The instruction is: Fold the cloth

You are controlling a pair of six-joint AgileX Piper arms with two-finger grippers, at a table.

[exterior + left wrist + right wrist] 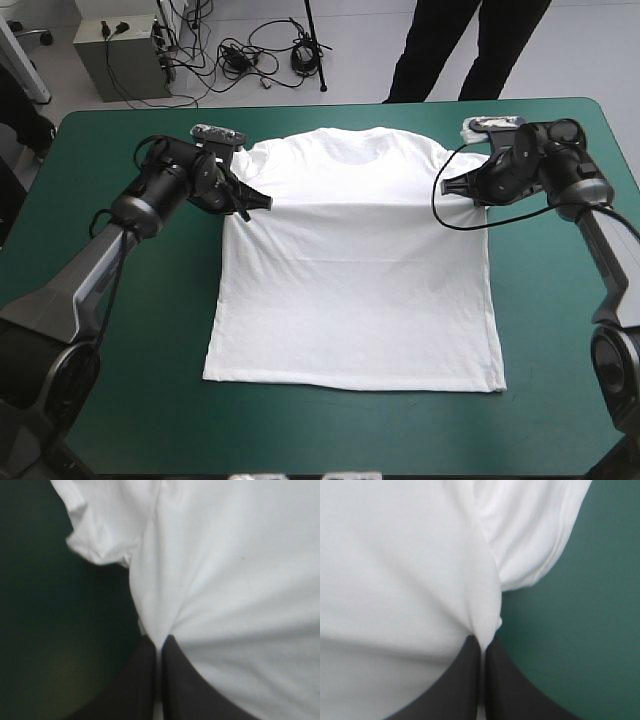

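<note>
The white T-shirt (355,280) is held up by both my grippers over the middle of the teal-green table, collar toward the far edge, hem toward me. My left gripper (262,202) pinches its left side just below the sleeve; in the left wrist view the black fingers (145,680) meet on the T-shirt (225,580), and cloth gathers into them. My right gripper (450,186) pinches the right side below the other sleeve; its fingers (500,685) are also shut on the T-shirt (395,565). A crease runs across the chest between the two grips.
Bare teal-green cover (120,400) surrounds the shirt on all sides, widest at the front and at both ends. The far edge of the table lies close behind the collar.
</note>
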